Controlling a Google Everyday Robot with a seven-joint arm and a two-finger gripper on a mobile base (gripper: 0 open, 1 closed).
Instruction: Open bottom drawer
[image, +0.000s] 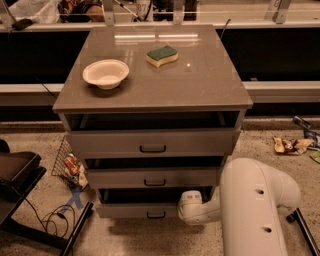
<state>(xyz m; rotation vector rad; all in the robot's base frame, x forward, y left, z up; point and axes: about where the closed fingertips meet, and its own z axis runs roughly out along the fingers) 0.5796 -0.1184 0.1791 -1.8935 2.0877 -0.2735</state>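
The grey cabinet (200, 90) has three flat-front drawers, each with a small black bar handle. The bottom drawer (130, 210) is the lowest one, just above the floor. It stands out a little from the cabinet, with a dark gap above its front, and its handle (156, 215) is at the middle. My white arm (255, 210) reaches in from the lower right. My gripper (185, 204) is at the right end of the bottom drawer's front, to the right of the handle. The top drawer (152, 142) and middle drawer (152, 177) also stand out a little.
A white bowl (105, 73) and a green-and-yellow sponge (162, 55) lie on the cabinet top. A wire basket with packets (67, 162) leans at the cabinet's left. A black stand (20, 180) and cables (50, 217) are on the left floor. Wrappers (290, 145) lie on the right floor.
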